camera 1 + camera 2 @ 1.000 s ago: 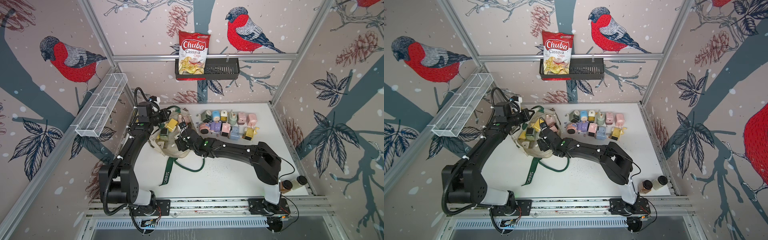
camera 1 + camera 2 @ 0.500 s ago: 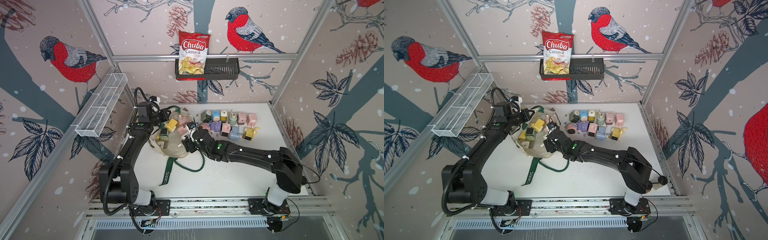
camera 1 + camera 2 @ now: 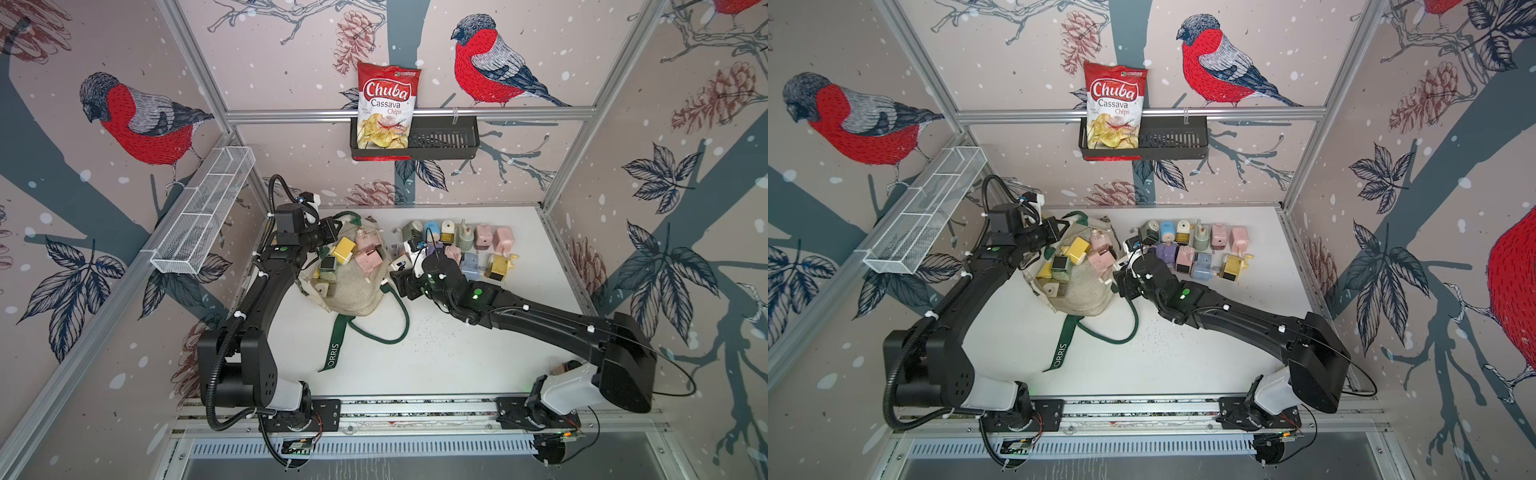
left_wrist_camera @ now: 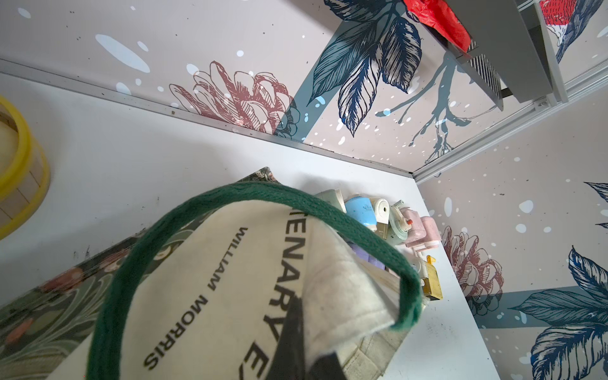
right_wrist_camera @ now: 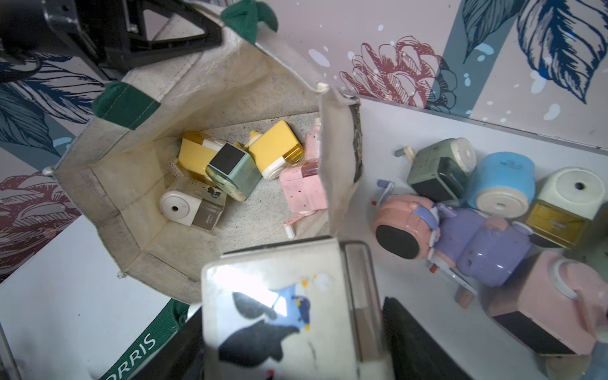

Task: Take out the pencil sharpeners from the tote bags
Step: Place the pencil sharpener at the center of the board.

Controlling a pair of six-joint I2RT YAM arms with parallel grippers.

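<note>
A white wire basket (image 3: pixel 203 220) hangs on the left wall. Just right of it, the left gripper (image 3: pixel 328 230) is clamped tight on the far rim of the tote bag (image 3: pixel 353 291), holding its mouth agape. A green strap (image 3: pixel 333 351) trails over the table in front. Inside the bag lie loose sharpeners (image 5: pixel 230 171), yellow, green, cream and pink. The bag's right wall stands between them and the right gripper (image 5: pixel 289 342), whose jaws are partly spread around a cream sharpener (image 5: pixel 279 289) with a bird print, held just outside that wall. Further right, the pile of sharpeners (image 3: pixel 469 245) crowds the table's far edge, its near-left corner covered by the right wrist.
</note>
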